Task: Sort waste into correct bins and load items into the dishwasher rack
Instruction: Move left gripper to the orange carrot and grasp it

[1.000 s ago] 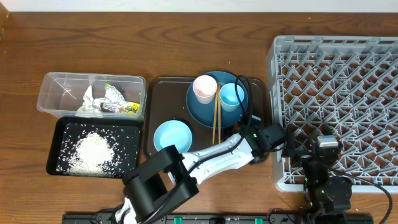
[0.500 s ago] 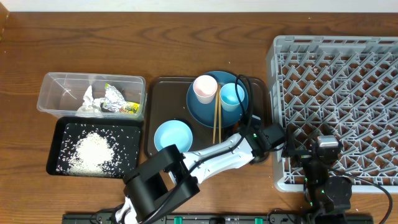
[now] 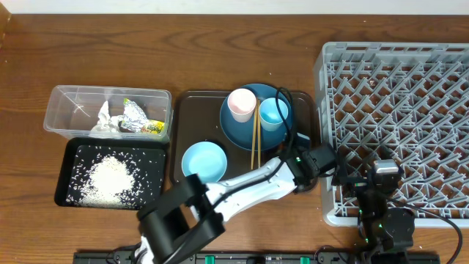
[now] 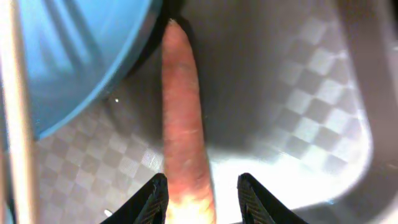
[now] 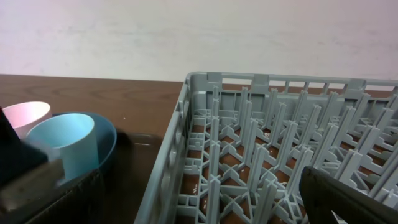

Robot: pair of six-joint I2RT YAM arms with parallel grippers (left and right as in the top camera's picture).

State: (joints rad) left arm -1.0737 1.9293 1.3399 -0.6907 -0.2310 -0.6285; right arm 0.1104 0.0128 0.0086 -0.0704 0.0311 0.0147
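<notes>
In the left wrist view an orange carrot (image 4: pixel 183 112) lies on the brown tray (image 4: pixel 292 93) beside the blue plate's rim (image 4: pixel 74 68). My left gripper (image 4: pixel 202 199) is open with its jaws on either side of the carrot's near end; the left finger touches it and the right finger stands apart. From overhead the left gripper (image 3: pixel 316 163) sits at the tray's right front corner and hides the carrot. My right gripper (image 3: pixel 385 176) is over the front edge of the grey dishwasher rack (image 3: pixel 396 110); one dark finger (image 5: pixel 348 199) shows far to the right, and it holds nothing.
The blue plate (image 3: pixel 238 128) holds a pink-lined cup (image 3: pixel 241 104), a light-blue cup (image 3: pixel 273 114) and chopsticks (image 3: pixel 255 143). A pale bowl (image 3: pixel 203 161) sits on the brown tray. The clear tub (image 3: pixel 73 110) holds napkin, foil and wrapper. The black tray (image 3: pixel 73 192) holds rice.
The left arm's rear links have shifted slightly; its gripper stays at the tray's right front corner. The right arm has not moved.
</notes>
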